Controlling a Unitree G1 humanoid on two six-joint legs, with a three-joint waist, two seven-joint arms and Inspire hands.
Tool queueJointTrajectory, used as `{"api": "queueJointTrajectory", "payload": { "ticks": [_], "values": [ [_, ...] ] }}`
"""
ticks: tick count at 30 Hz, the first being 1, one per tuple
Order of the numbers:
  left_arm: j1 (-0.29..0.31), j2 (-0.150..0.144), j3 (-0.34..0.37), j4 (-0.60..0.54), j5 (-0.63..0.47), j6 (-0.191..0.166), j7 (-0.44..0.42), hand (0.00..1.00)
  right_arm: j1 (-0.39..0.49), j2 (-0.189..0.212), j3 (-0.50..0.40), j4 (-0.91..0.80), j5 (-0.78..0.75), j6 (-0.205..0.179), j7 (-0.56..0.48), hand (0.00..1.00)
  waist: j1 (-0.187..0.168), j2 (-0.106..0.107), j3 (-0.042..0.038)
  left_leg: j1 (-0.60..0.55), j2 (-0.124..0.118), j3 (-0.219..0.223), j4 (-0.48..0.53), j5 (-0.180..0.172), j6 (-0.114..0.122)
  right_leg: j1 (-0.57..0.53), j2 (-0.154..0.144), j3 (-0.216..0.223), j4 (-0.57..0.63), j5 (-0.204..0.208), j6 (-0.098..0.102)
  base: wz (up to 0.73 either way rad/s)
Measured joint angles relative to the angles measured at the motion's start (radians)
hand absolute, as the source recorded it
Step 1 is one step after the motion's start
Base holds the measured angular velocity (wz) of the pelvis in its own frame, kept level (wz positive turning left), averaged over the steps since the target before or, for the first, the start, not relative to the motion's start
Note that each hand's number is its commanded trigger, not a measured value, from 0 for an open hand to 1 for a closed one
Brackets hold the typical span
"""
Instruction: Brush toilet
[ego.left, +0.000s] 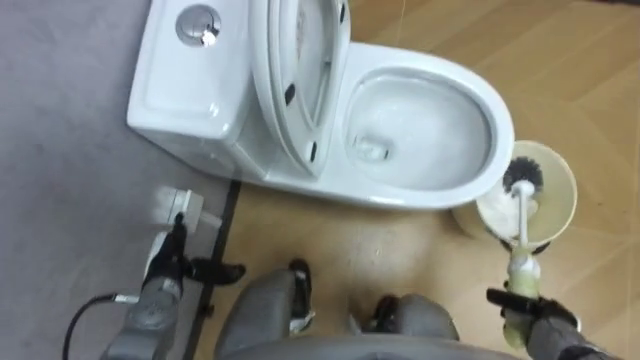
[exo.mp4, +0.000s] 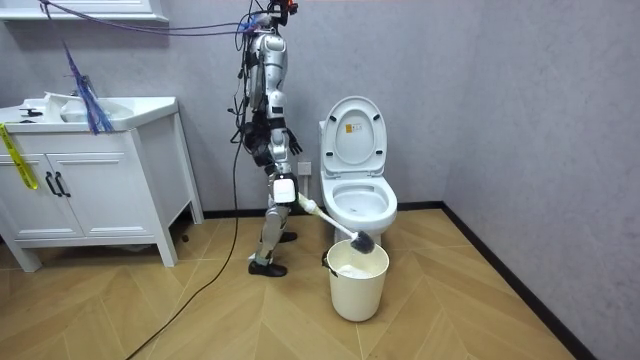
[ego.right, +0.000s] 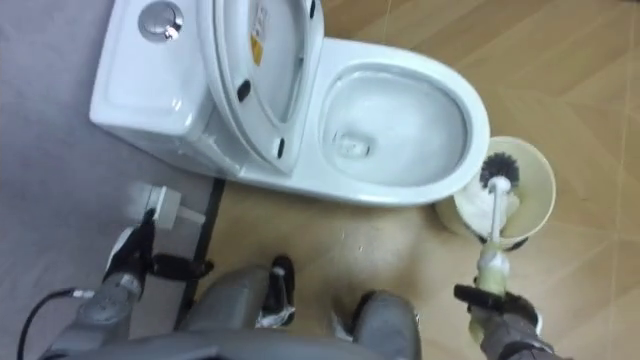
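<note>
A white toilet (ego.left: 480, 95) stands with its seat and lid (ego.left: 300, 70) raised and the bowl bare. To the right of the bowl is a cream bucket (ego.left: 567, 190). The toilet brush (ego.left: 522, 178) has its dark bristle head just over the bucket's mouth, and its white handle runs back to my right hand (ego.left: 535, 318), which is shut round the grip. My left hand (ego.left: 165, 272) hangs at the lower left with relaxed fingers, holding nothing. In the room view I stand at the toilet's (exo.mp4: 358, 200) left side, with the brush (exo.mp4: 362, 241) angled down over the bucket (exo.mp4: 357, 285).
The cistern with its flush button (ego.left: 197, 25) stands against the grey wall. A small white wall fitting (ego.left: 180, 205) sits by my left hand. A white vanity cabinet (exo.mp4: 90, 180) stands further along the wall. The floor is wooden parquet (ego.left: 590, 60).
</note>
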Motion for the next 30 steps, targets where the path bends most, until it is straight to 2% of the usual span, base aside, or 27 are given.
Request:
{"api": "queueJointTrajectory", "payload": {
  "ticks": [4, 8, 12, 13, 15, 16, 19, 20, 23, 24, 27, 30],
  "values": [
    [0.045, -0.005, 0.04, 0.0, 0.012, 0.0, 0.001, 0.0, 0.034, 0.002, -0.017, -0.045, -0.091, 0.0, -0.001, 1.0, 0.002, -0.017, -0.0027, 0.078, -0.001, 0.001, -0.031, -0.005, -0.007, 0.092, 0.013, -0.004, -0.063, 0.017, 0.003, -0.04],
    [0.077, -0.013, 0.094, -0.017, 0.055, 0.0, 0.008, 0.0, 0.051, 0.003, -0.024, -0.072, -0.177, 0.0, -0.007, 1.0, 0.003, -0.024, 0.0009, 0.142, 0.005, -0.01, -0.048, -0.017, -0.02, 0.173, 0.031, -0.024, -0.111, 0.025, 0.001, 0.07],
    [0.116, -0.036, 0.134, -0.104, 0.144, -0.001, 0.025, 0.0, 0.077, 0.002, -0.041, -0.151, -0.244, 0.001, -0.025, 1.0, 0.019, -0.022, -0.0002, 0.175, 0.009, -0.011, -0.053, -0.02, -0.024, 0.211, 0.035, -0.03, -0.124, 0.027, -0.002, 0.0],
    [0.12, -0.038, 0.136, -0.116, 0.156, -0.003, 0.029, 0.0, 0.079, 0.002, -0.039, -0.151, -0.25, -0.002, -0.024, 1.0, 0.022, -0.029, 0.0015, 0.183, 0.008, -0.011, -0.057, -0.02, -0.025, 0.22, 0.035, -0.032, -0.131, 0.027, -0.003, 0.0],
    [0.131, -0.041, 0.138, -0.153, 0.22, -0.021, 0.055, 0.0, 0.078, 0.005, -0.038, -0.151, -0.264, -0.003, -0.026, 1.0, 0.035, -0.031, -0.002, 0.212, 0.004, -0.015, -0.075, -0.02, -0.025, 0.252, 0.037, -0.036, -0.152, 0.034, 0.0, 0.05],
    [0.138, -0.041, 0.142, -0.177, 0.258, -0.023, 0.072, 0.0, 0.074, 0.006, -0.038, -0.154, -0.289, -0.004, -0.026, 1.0, 0.036, -0.032, -0.0069, 0.213, 0.003, -0.018, -0.078, -0.019, -0.025, 0.254, 0.037, -0.037, -0.152, 0.036, 0.0, 0.05],
    [0.157, -0.041, 0.147, -0.294, 0.373, -0.025, 0.121, 0.0, 0.064, 0.009, -0.038, -0.161, -0.38, -0.016, -0.028, 1.0, 0.047, -0.035, -0.0091, 0.213, 0.003, -0.022, -0.08, -0.018, -0.026, 0.257, 0.038, -0.041, -0.152, 0.039, -0.001, 0.04],
    [0.158, -0.042, 0.147, -0.315, 0.392, -0.033, 0.129, 0.0, 0.065, 0.01, -0.038, -0.165, -0.393, -0.016, -0.028, 1.0, 0.052, -0.042, -0.0062, 0.214, 0.003, -0.022, -0.08, -0.018, -0.026, 0.259, 0.039, -0.043, -0.153, 0.039, -0.001, 0.12],
    [0.145, -0.044, 0.145, -0.436, 0.46, -0.048, 0.162, 0.0, 0.059, 0.025, -0.037, -0.169, -0.469, -0.028, -0.029, 1.0, 0.055, -0.048, -0.0048, 0.213, -0.001, -0.048, -0.077, -0.016, -0.026, 0.283, 0.044, -0.07, -0.171, 0.044, 0.0, 0.24],
    [0.133, -0.046, 0.145, -0.474, 0.483, -0.068, 0.184, 0.0, 0.049, 0.036, -0.037, -0.165, -0.507, -0.035, -0.033, 1.0, 0.059, -0.053, -0.0029, 0.213, -0.001, -0.051, -0.078, -0.015, -0.028, 0.284, 0.045, -0.074, -0.172, 0.044, -0.001, 0.07],
    [0.128, -0.047, 0.141, -0.555, 0.535, -0.105, 0.243, 0.0, 0.026, 0.048, -0.012, -0.147, -0.572, -0.071, -0.032, 1.0, 0.063, -0.05, -0.0035, 0.213, -0.001, -0.053, -0.08, -0.014, -0.028, 0.288, 0.049, -0.075, -0.186, 0.05, -0.001, 0.02],
    [0.125, -0.047, 0.136, -0.602, 0.545, -0.12, 0.294, 0.0, 0.024, 0.06, 0.002, -0.137, -0.583, -0.076, -0.024, 1.0, 0.061, -0.048, -0.0039, 0.213, -0.002, -0.058, -0.079, -0.013, -0.029, 0.287, 0.05, -0.077, -0.189, 0.05, -0.001, 0.02]
  ]
}}
